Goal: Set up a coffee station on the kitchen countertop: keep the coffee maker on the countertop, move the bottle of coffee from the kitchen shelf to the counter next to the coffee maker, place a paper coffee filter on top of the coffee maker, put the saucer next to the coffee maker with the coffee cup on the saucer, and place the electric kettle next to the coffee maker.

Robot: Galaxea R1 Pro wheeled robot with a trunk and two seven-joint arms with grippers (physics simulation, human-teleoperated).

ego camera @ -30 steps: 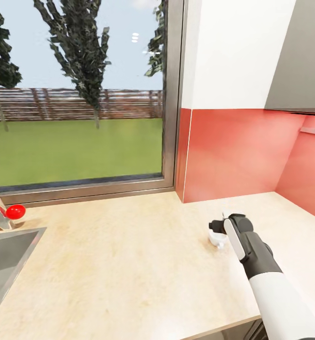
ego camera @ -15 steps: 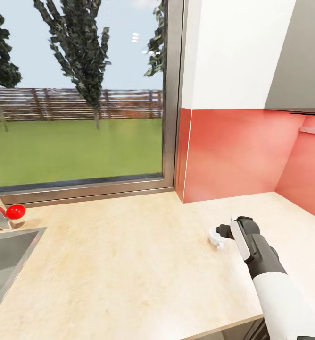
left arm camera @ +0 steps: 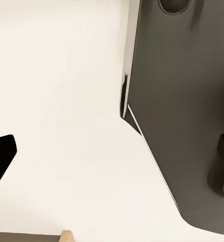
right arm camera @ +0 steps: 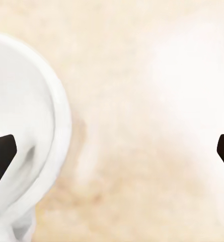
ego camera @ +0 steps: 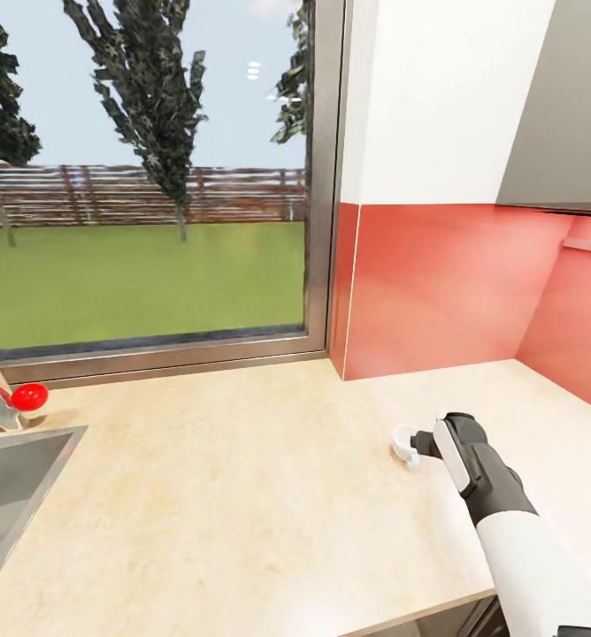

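R gripper (ego camera: 424, 440) low over countertop (ego camera: 242, 495), jaws spread wide, gripping nothing, white coffee cup (ego camera: 405, 444) beside one fingertip, prob. just set down; L gripper state unclear.

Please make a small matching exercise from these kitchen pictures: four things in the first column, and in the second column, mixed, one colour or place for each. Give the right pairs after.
Things:
1. faucet knob
2. backsplash
3. sink
4. white cup

Colour or place:
A. on the countertop, just in front of the right end effector
B. bright red and round
C. set into the countertop at the left edge of the head view
D. salmon red wall panel

Pairs: 1-B, 2-D, 3-C, 4-A
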